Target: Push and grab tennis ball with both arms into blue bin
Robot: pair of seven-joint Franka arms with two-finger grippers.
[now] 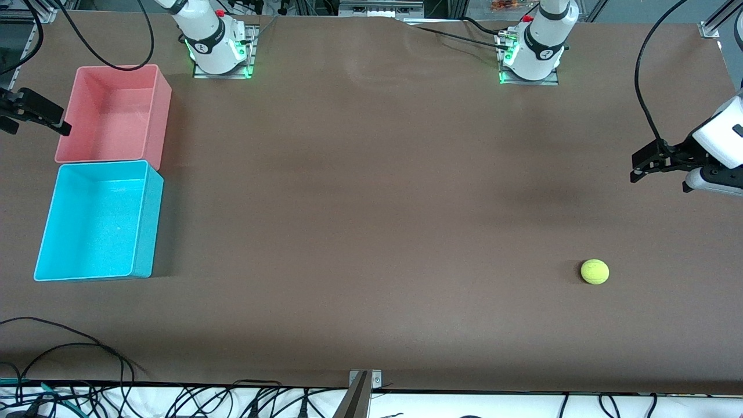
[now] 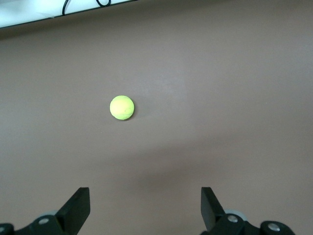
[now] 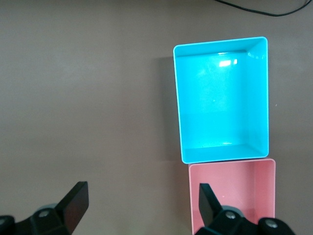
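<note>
The tennis ball [image 1: 595,271] lies on the brown table toward the left arm's end; it also shows in the left wrist view [image 2: 122,107]. My left gripper [image 1: 639,168] hangs open and empty over the table's edge at that end, well apart from the ball; its own view [image 2: 144,210] shows the jaws wide apart. The blue bin [image 1: 145,226] stands empty at the right arm's end and shows in the right wrist view [image 3: 222,98]. My right gripper [image 1: 61,125] hovers open and empty beside the bins, its jaws wide apart in its own view [image 3: 142,210].
An empty pink bin [image 1: 159,116] touches the blue bin on the side farther from the front camera; it also shows in the right wrist view [image 3: 232,196]. Black cables [image 1: 116,400] and a metal bracket [image 1: 361,392] lie along the table's front edge.
</note>
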